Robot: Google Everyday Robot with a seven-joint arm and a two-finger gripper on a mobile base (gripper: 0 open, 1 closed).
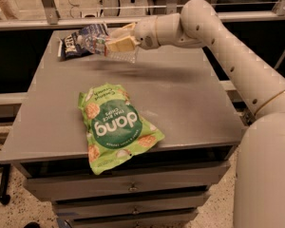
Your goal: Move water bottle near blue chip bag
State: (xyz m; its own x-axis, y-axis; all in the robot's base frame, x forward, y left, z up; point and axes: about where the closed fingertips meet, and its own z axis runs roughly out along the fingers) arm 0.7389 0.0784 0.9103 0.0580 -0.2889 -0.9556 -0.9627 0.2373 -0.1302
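Note:
The water bottle (pixel 100 44) is a clear plastic bottle held on its side above the far part of the grey table (pixel 190 99). My gripper (pixel 119 42) is shut on the water bottle, with cream fingers around its middle. The bottle's top end points left and overlaps the blue chip bag (pixel 75 42), a dark navy bag with white lettering lying at the far left corner of the table. The arm reaches in from the right.
A bright green "dang" bag (pixel 115 125) lies at the front middle of the table, overhanging the front edge. Drawers (pixel 133 188) sit below the tabletop. A rail (pixel 61 22) runs behind the table.

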